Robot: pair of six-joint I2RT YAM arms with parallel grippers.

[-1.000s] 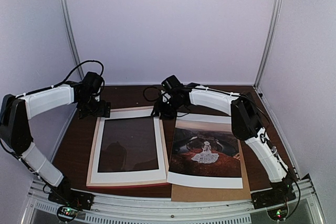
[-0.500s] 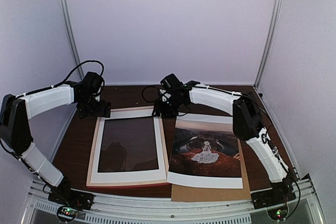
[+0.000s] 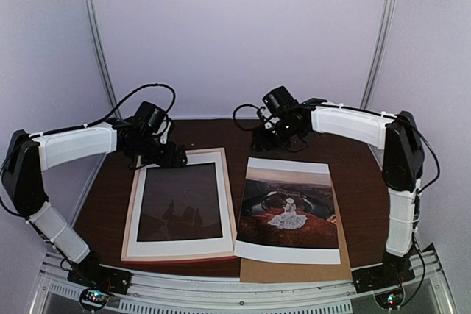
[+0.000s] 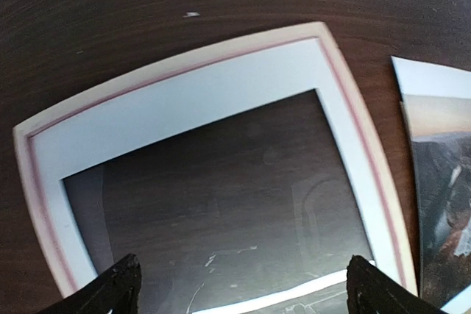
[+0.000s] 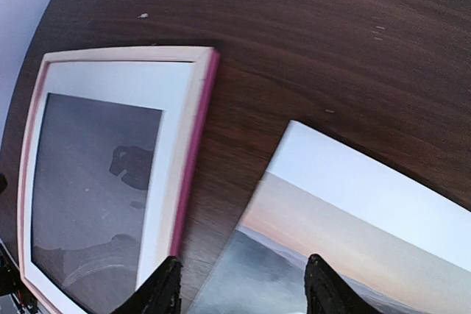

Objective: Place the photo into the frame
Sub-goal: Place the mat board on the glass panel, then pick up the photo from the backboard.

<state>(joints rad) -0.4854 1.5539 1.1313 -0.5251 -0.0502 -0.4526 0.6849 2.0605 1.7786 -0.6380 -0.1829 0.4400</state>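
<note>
Lowering the right gripper (image 5: 243, 288), its jaws partly spread and empty, is advised: the photo (image 5: 353, 211) lies flat well below its fingertips, and only the far white margin should be pinched. The frame (image 4: 176, 73) lies below the wide, empty left gripper (image 4: 243, 292).

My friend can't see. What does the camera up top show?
A pink frame lies flat on a dark table, and the photo of a lady in white lies beside it, not inside yet. The left gripper hovers over the frame's far edge, the right gripper beyond the photo, both open and empty.
</note>
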